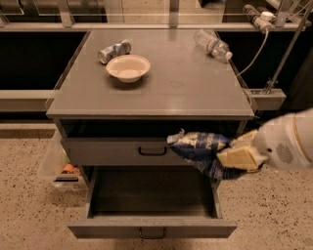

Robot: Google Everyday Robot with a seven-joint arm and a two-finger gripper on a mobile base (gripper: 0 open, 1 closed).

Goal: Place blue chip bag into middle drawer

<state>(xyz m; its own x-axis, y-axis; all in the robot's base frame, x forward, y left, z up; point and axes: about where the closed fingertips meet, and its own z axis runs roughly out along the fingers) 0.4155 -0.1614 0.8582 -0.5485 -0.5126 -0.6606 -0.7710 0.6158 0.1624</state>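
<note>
You're looking at a speckled beige floor (274,215) around a grey table (195,93). Behind it a dark recess is crossed by a pale horizontal rail (24,96), with metal uprights (173,12) along the back. A clear plastic bin (51,168) sits on the floor against the table's left side. The tool (239,157) hangs by the table's right front corner, clamped on the blue chip bag (200,149).
</note>
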